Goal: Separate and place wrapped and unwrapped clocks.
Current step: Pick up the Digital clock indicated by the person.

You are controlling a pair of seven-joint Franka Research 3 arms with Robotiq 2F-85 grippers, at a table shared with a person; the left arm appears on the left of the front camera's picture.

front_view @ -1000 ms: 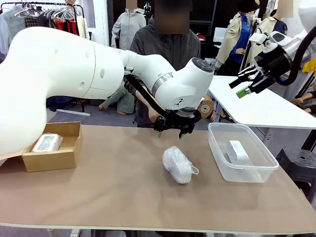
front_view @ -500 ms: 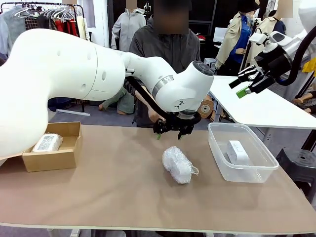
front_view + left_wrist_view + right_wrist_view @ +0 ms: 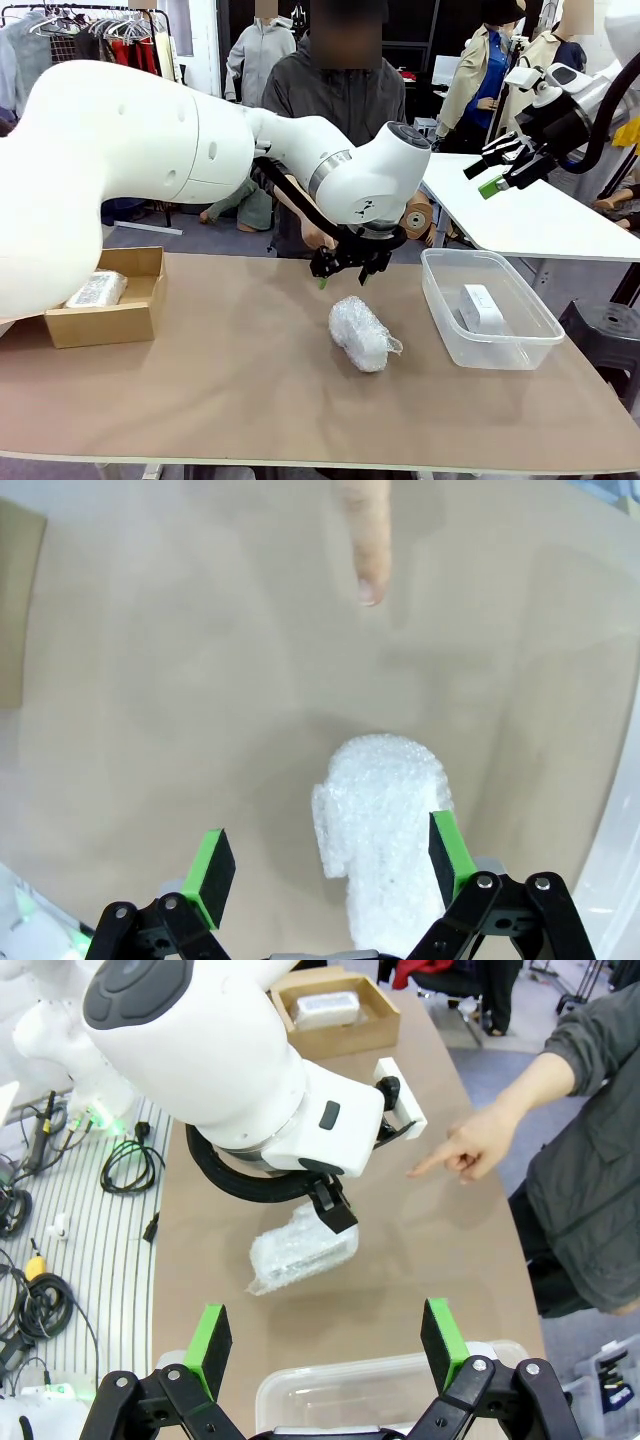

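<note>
One bubble-wrapped clock (image 3: pixel 362 333) lies mid-table. My left gripper (image 3: pixel 342 278) hovers open just above and behind it. In the left wrist view the bundle (image 3: pixel 385 830) sits between the green pads (image 3: pixel 212 865), nearer the right one, untouched. A second wrapped clock (image 3: pixel 96 289) lies in the cardboard box (image 3: pixel 140 322) at the left. The bare white clock (image 3: pixel 482 308) rests in the clear plastic tub (image 3: pixel 440 300) at the right. My right gripper (image 3: pixel 482 178) hangs open and empty, high at the right; its view shows the bundle (image 3: pixel 300 1255) below.
A person stands at the far side, and their hand (image 3: pixel 470 1150) points a finger (image 3: pixel 365 540) down at the table beyond the bundle. My left arm (image 3: pixel 200 150) spans the table's left half. A white table (image 3: pixel 540 215) stands behind at the right.
My left gripper has dipped slightly lower toward the wrapped bundle. The right arm, the clocks and both containers have not moved.
</note>
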